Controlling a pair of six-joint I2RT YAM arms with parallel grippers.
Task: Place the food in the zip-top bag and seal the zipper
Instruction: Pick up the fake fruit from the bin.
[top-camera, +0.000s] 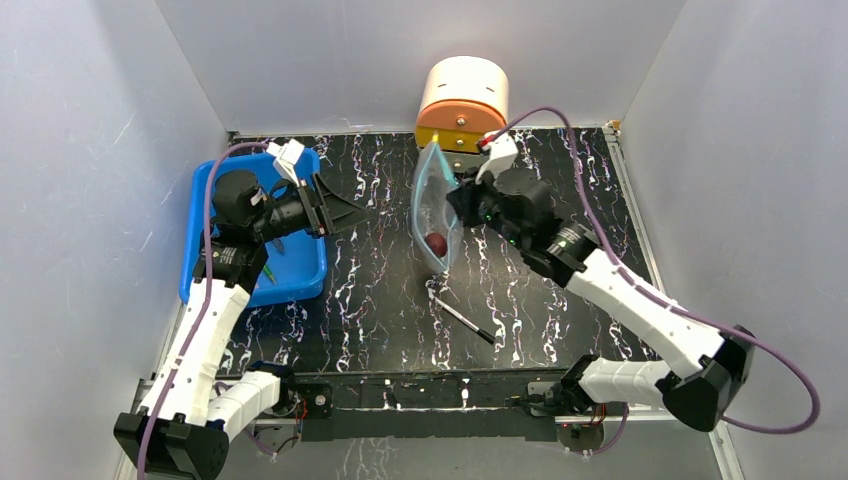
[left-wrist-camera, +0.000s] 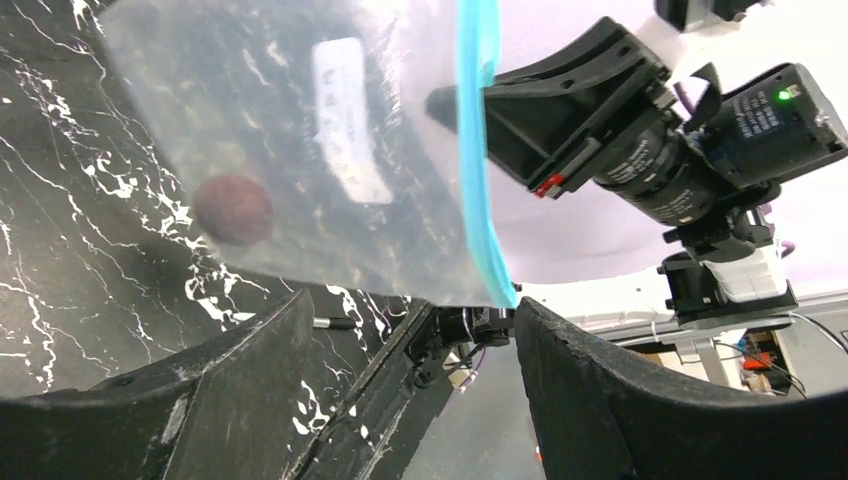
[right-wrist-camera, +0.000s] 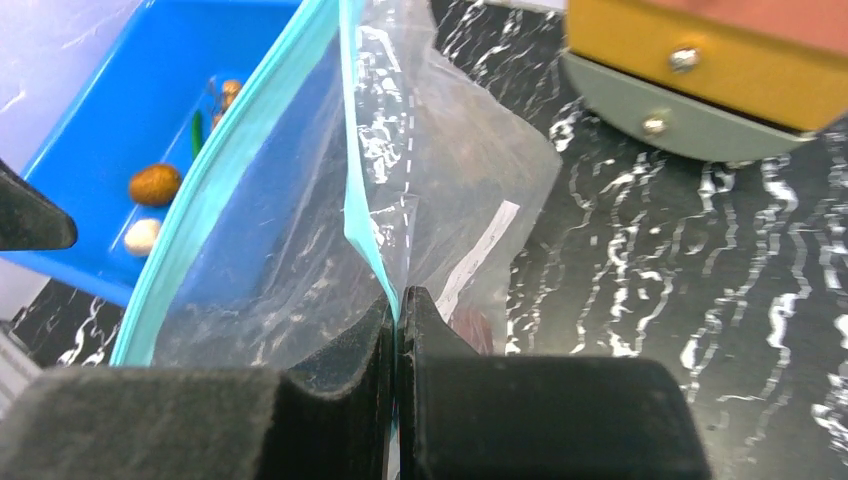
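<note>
Here the black counter (top-camera: 380, 300) carries a blue tray (top-camera: 300, 272) at left. The zip-top bag (top-camera: 432, 200) stands mid-counter, mouth agape, its zipper (right-wrist-camera: 365, 240) pinched in the clenched right hand (right-wrist-camera: 397, 310). The left hand (top-camera: 352, 210) hovers released beside the tray. One food ball (top-camera: 437, 243) sits inside the bag; other pieces (right-wrist-camera: 154, 184) lie in the tray.

open tabletop (top-camera: 380, 270) between left claw (top-camera: 352, 212) and zip-top bag (top-camera: 432, 200), pen (top-camera: 462, 318) near bag's base, orange chest of drawers close behind
</note>
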